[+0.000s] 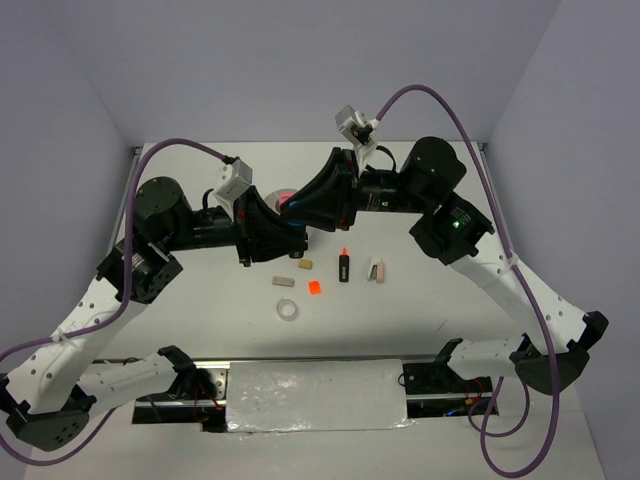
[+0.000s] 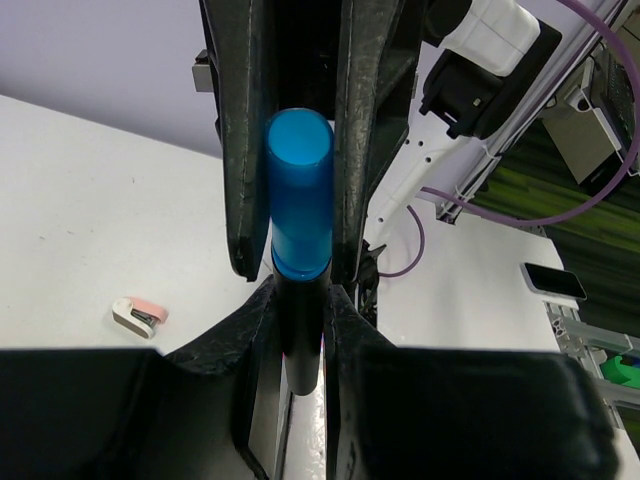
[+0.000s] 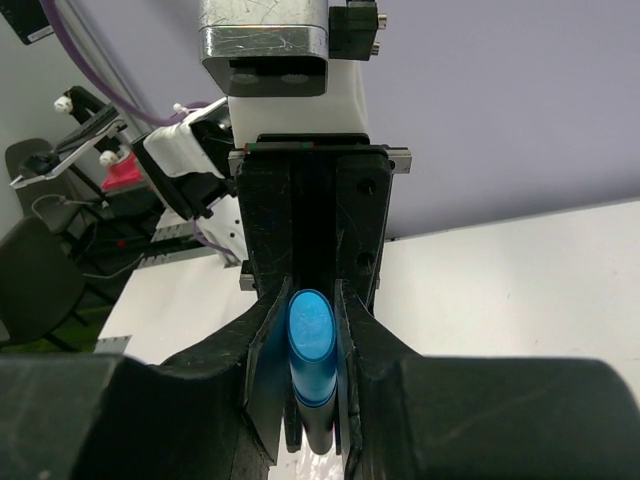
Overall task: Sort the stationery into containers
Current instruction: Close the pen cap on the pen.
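Black fingers of the left gripper [image 1: 292, 236] and right gripper [image 1: 300, 212] meet tip to tip above the table [image 1: 440, 300]; what they share is hidden there. Nearer than the fingers lie an orange-capped marker [image 1: 344, 266], an orange square [image 1: 314, 288] and a tape ring [image 1: 288, 311]. The white tub [image 1: 277, 193] peeks out just beyond.

From the left wrist, a blue-capped marker [image 2: 300, 190] stands upright across the left fingers. These clamp its black barrel, while the right fingers press the cap from both sides.

From the right wrist, the cap end sits between the closed right fingers, pointing at the camera.
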